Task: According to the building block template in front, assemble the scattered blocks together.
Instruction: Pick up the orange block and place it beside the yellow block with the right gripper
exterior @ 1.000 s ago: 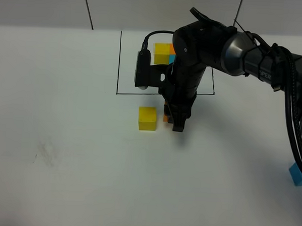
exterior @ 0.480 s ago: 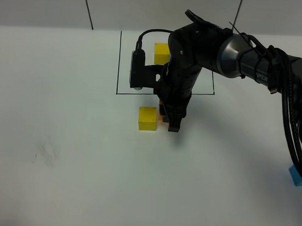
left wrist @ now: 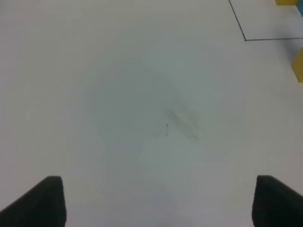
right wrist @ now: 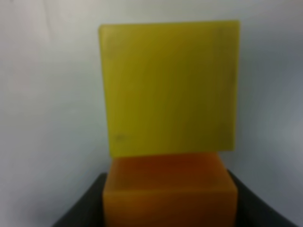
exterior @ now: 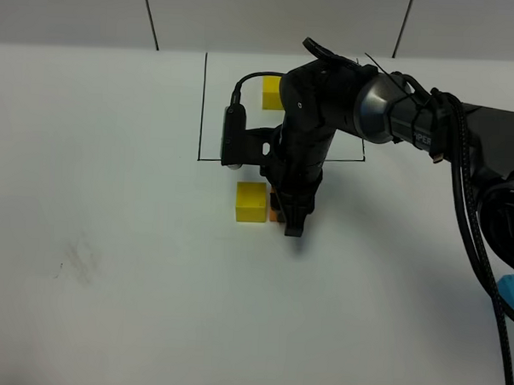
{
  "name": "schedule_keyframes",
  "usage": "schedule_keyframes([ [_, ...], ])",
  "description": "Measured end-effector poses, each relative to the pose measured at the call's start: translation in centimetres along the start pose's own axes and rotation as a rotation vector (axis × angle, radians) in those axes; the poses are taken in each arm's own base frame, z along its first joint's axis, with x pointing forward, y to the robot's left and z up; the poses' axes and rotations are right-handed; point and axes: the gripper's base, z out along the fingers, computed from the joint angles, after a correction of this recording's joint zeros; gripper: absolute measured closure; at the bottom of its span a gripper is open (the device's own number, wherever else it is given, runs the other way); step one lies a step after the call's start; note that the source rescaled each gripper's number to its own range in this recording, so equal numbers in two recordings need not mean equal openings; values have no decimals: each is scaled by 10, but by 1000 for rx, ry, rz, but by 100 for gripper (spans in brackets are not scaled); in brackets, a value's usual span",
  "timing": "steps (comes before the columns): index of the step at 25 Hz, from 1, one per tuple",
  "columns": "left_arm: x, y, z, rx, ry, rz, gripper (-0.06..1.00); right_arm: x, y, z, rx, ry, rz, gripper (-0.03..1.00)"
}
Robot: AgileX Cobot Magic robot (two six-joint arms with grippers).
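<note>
My right gripper (exterior: 288,218) reaches across the middle, points down and is shut on the orange block (exterior: 276,213). In the right wrist view the orange block (right wrist: 170,189) sits between the dark fingers (right wrist: 83,208), right against the loose yellow cube (right wrist: 170,87). That yellow cube (exterior: 251,201) rests on the table just outside the black outline (exterior: 203,105). Of the template only its yellow cube (exterior: 273,93) shows; the arm hides the others. A sky blue cube (exterior: 513,293) lies at the far right edge. My left gripper (left wrist: 161,201) hovers open over bare table.
The white table (exterior: 110,237) carries a faint grey smudge (exterior: 79,261), also under the left wrist as a smudge (left wrist: 182,120). Black cables (exterior: 473,227) trail down the right side. The left wrist view catches the outline corner (left wrist: 245,38) and the yellow cube (left wrist: 298,64) at its edge.
The right gripper has carried the orange block leftward, closing the gap to the loose yellow cube. The left gripper has not moved.
</note>
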Motion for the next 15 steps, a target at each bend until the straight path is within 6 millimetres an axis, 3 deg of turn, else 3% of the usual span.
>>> schedule_keyframes([
  [15, 0, 0, 0, 0, 0, 0, 26, -1, -2, 7, 3, -2, -32, 70],
])
